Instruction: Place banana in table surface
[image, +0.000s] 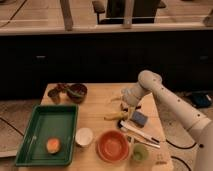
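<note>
A yellow banana (114, 116) lies on the light tan table surface (100, 107), near its middle right. My gripper (127, 101) hangs at the end of the white arm (170, 102), which comes in from the right. It sits just above and behind the banana, close to the tabletop. A small pale yellowish piece (116, 98) shows right beside the gripper on its left; I cannot tell what it is or whether it is held.
A green tray (30, 145) holding an orange fruit (53, 145) fills the front left. A white cup (84, 136), red bowl (112, 145) and green cup (140, 152) line the front. A blue sponge (139, 118) and white utensils (144, 136) lie right of the banana. A dark bowl (77, 92) stands at the back left.
</note>
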